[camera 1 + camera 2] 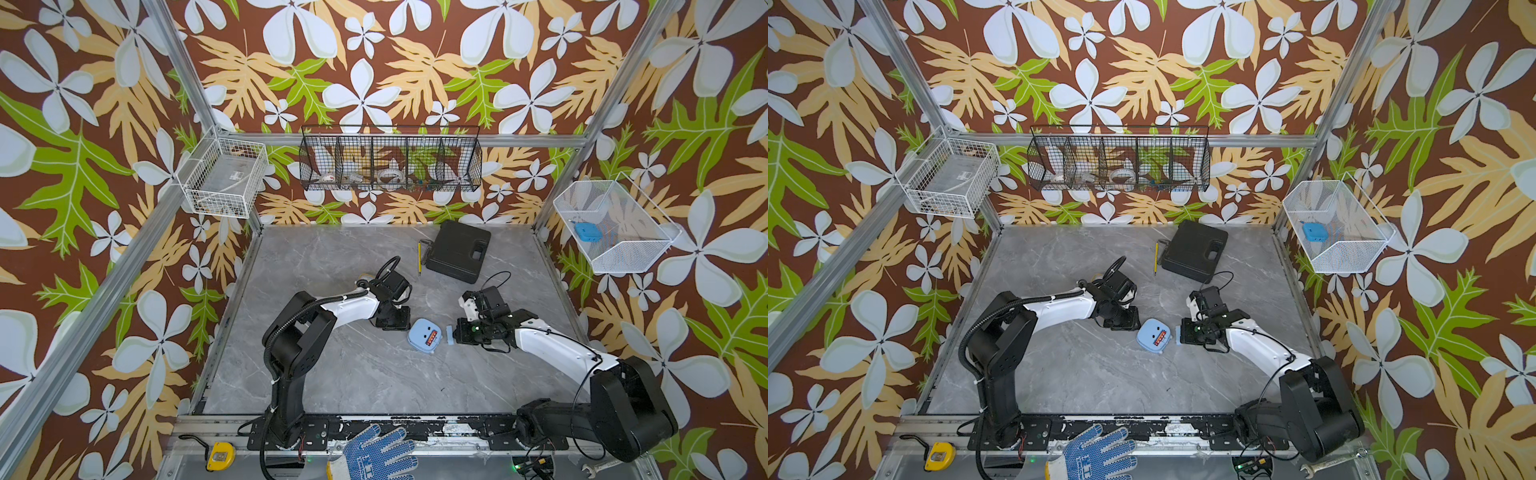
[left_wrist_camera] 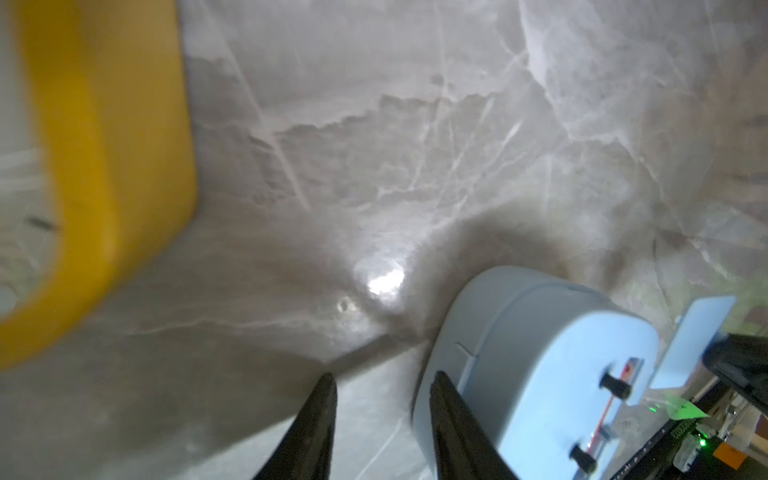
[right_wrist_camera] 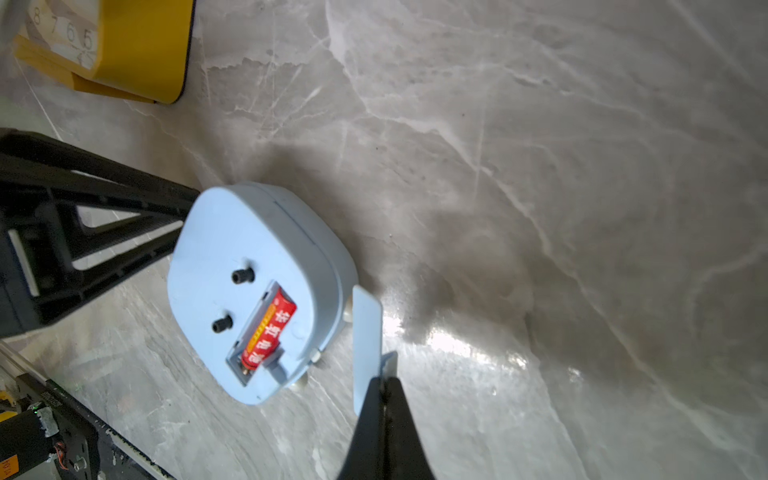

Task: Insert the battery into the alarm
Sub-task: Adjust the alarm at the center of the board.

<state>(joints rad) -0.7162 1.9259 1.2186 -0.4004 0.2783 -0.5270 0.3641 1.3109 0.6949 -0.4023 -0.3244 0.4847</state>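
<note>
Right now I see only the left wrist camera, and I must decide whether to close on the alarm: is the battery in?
Observer: Yes. In the right wrist view a red battery lies in the open back of the alarm.
Operator: Is the lid on?
Observer: No. The right gripper is shut on the blue lid and holds it on edge beside the alarm, not over the battery.
Operator: Anything farther back to watch for?
Observer: In a top view a black case and a pencil lie at the far side of the table.
</note>
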